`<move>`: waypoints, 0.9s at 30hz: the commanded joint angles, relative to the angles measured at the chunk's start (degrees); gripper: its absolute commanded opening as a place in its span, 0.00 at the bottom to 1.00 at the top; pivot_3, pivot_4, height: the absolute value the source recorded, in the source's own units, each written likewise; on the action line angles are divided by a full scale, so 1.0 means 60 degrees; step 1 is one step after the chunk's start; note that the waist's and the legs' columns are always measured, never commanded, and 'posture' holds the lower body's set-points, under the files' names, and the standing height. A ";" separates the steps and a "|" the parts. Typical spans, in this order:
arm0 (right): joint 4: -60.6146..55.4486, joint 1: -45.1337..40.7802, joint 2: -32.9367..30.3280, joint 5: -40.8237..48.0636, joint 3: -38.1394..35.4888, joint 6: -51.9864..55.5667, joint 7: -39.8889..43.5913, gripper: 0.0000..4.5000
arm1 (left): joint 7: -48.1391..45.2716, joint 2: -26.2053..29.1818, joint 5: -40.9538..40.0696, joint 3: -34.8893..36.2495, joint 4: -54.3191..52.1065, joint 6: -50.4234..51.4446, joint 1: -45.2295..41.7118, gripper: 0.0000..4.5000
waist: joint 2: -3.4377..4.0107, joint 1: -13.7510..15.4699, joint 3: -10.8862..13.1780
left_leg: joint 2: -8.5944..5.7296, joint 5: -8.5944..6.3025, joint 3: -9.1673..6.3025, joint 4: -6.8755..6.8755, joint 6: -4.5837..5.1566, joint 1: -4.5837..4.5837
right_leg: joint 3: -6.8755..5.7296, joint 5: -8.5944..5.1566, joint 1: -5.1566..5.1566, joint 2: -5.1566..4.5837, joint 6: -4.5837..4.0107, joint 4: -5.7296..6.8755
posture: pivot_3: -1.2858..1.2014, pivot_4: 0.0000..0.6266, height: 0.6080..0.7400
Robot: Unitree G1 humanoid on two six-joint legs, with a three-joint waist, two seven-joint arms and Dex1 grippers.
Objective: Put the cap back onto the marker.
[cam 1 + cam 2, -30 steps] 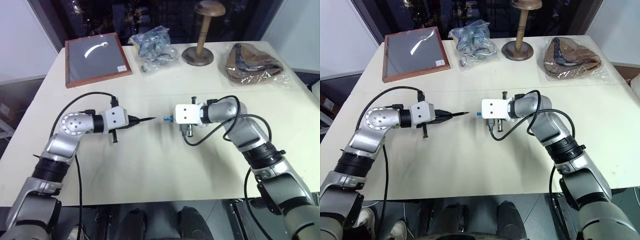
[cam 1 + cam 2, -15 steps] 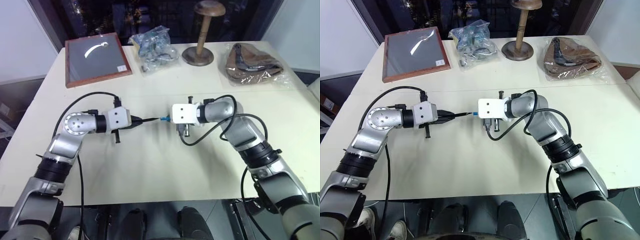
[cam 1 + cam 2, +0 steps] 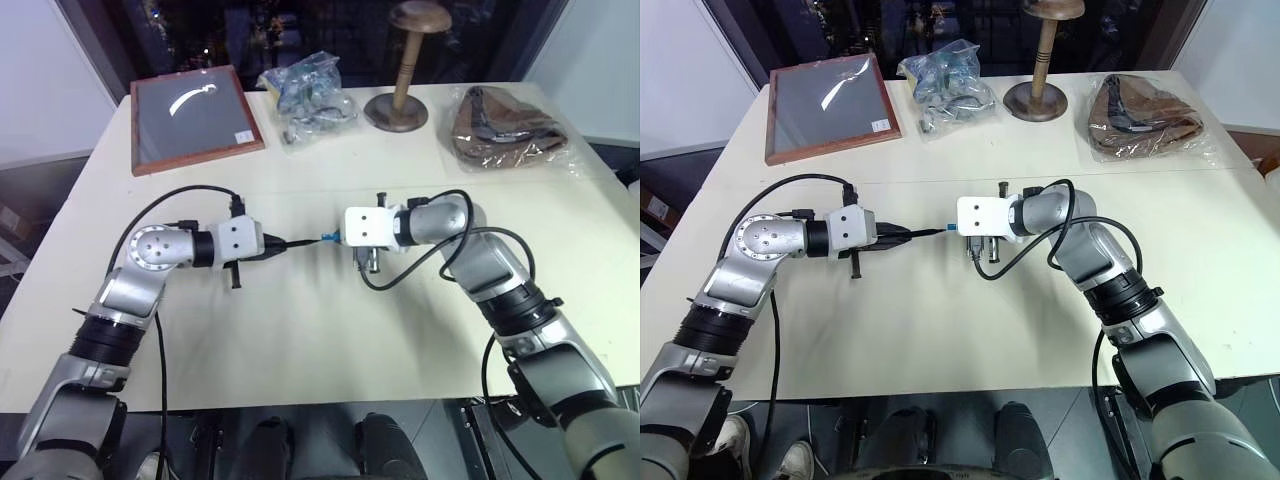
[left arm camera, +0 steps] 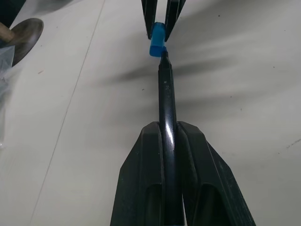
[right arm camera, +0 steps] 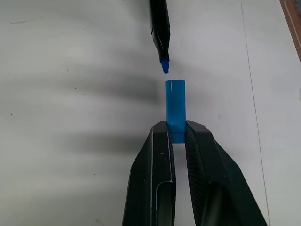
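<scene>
Two tools meet at the frame's centre above the bench [image 3: 300, 330]: left tool [image 4: 169, 129] clamps the marker [image 4: 165, 96], right tool [image 5: 177, 129] pinches the cap [image 5: 175, 106]. Alignment step; tip sits just off the cap's mouth, apparently slightly offset. Next: centre, then push together.

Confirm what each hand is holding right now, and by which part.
Left hand grips the marker around its rear barrel, tip free. Right hand pinches the cap by its closed end, open end facing the tip.
</scene>
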 commanded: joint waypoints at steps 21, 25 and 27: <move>-0.0836 -0.0133 -0.0074 0.0208 -0.0093 0.0196 0.0245 0.03 | 0.0036 0.0003 0.0161 0.0065 -0.0086 -0.0125 -0.0217 0.00 | 0.0000 0.0002 0.0000 | -0.0002 0.0000 -0.0001 0.0000 0.0000 0.0000 | -0.0008 0.0000 0.0002 -0.0005 0.0000 0.0001 | 0.52 0.24 1.00; -0.0815 -0.0115 -0.0045 0.0180 -0.0062 0.0180 0.0222 0.03 | 0.0039 -0.0011 0.0147 0.0081 -0.0142 -0.0094 -0.0200 0.00 | 0.0000 0.0003 0.0000 | -0.0002 0.0000 -0.0001 0.0000 0.0000 0.0000 | -0.0009 0.0000 0.0001 -0.0006 0.0000 0.0001 | 0.52 0.24 1.00; -0.0781 -0.0100 -0.0028 0.0159 -0.0040 0.0158 0.0197 0.03 | 0.0037 -0.0014 0.0125 0.0089 -0.0194 -0.0066 -0.0185 0.00 | 0.0000 0.0004 0.0000 | -0.0002 0.0000 -0.0001 0.0000 0.0000 0.0000 | -0.0009 0.0000 0.0001 -0.0006 0.0000 0.0001 | 0.52 0.24 1.00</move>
